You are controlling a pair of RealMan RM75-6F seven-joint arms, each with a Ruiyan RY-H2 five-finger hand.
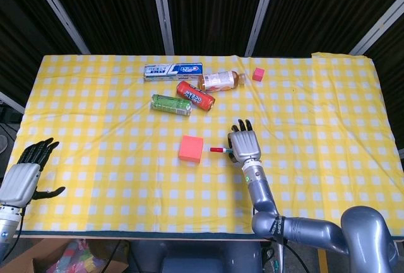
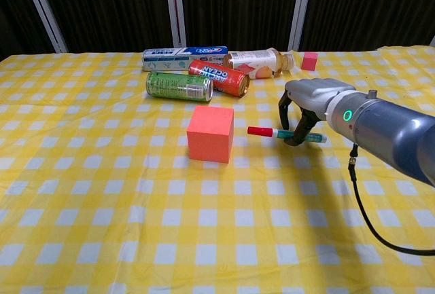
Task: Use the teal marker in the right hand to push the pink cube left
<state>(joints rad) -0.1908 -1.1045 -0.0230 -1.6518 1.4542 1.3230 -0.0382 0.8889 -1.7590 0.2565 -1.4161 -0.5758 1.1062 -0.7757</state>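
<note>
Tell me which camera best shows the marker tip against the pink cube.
Chest view: the teal marker in the right hand shows side-on, its red tip clear of the pink cube. Head view shows the gap smaller, marker mostly under the hand.
</note>
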